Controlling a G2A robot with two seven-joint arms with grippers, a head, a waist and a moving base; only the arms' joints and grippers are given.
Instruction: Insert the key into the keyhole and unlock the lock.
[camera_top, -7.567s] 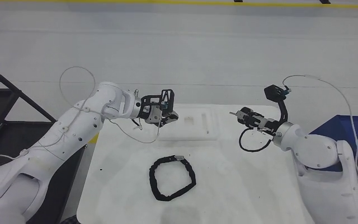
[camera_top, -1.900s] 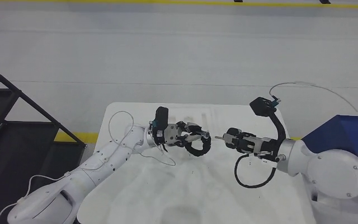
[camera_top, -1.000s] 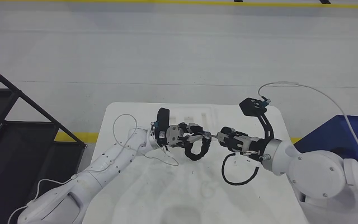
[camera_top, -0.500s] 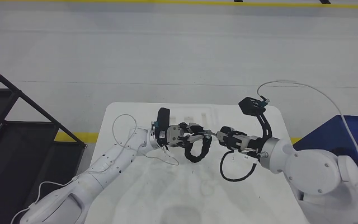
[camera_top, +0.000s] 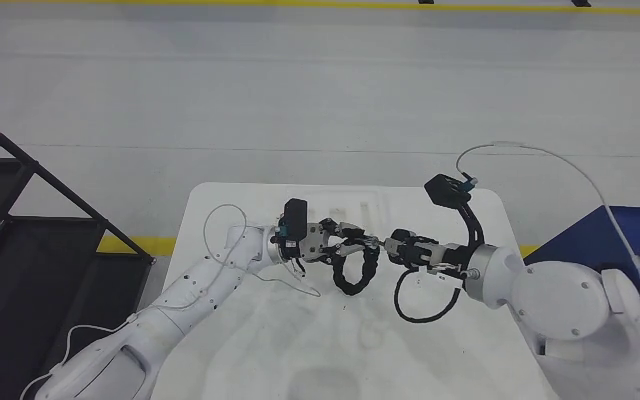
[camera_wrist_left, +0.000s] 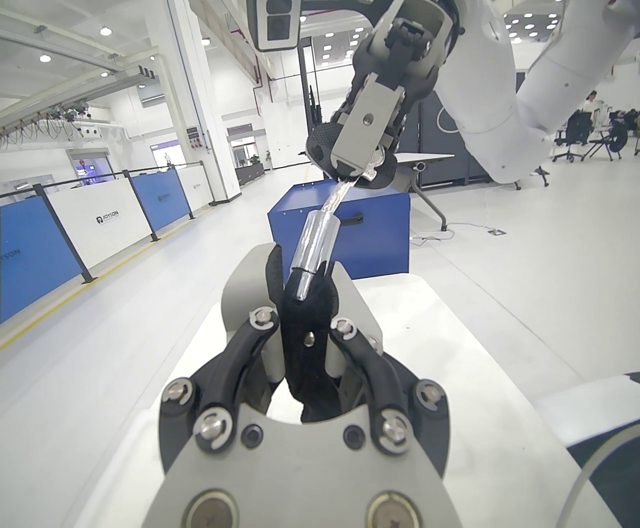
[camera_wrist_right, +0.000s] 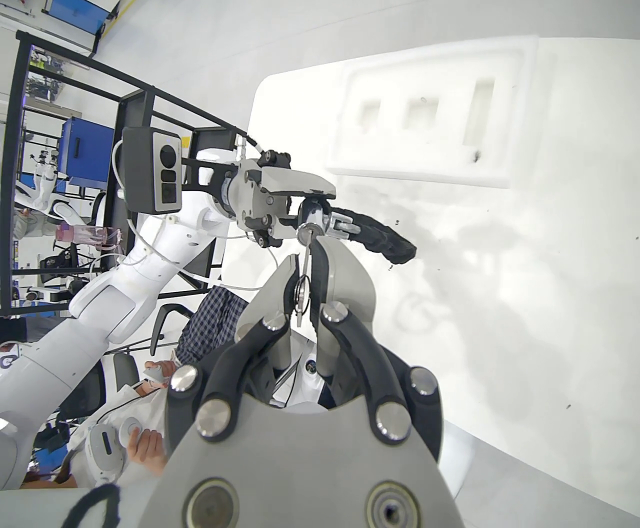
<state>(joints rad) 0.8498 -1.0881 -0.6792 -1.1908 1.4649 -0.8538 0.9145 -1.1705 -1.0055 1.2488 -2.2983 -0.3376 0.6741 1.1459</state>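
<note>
Left gripper clamped on lock, right gripper pinching key (blade in keyhole), facing each other above table

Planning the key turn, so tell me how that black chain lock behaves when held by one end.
The lock is probably floppy: in the top view its sleeved loop sags below the left gripper. That gripper clamps the soft sleeve, not the metal cylinder, so the cylinder may swivel as the key turns. The cylinder itself looks rigid and smooth.
</note>
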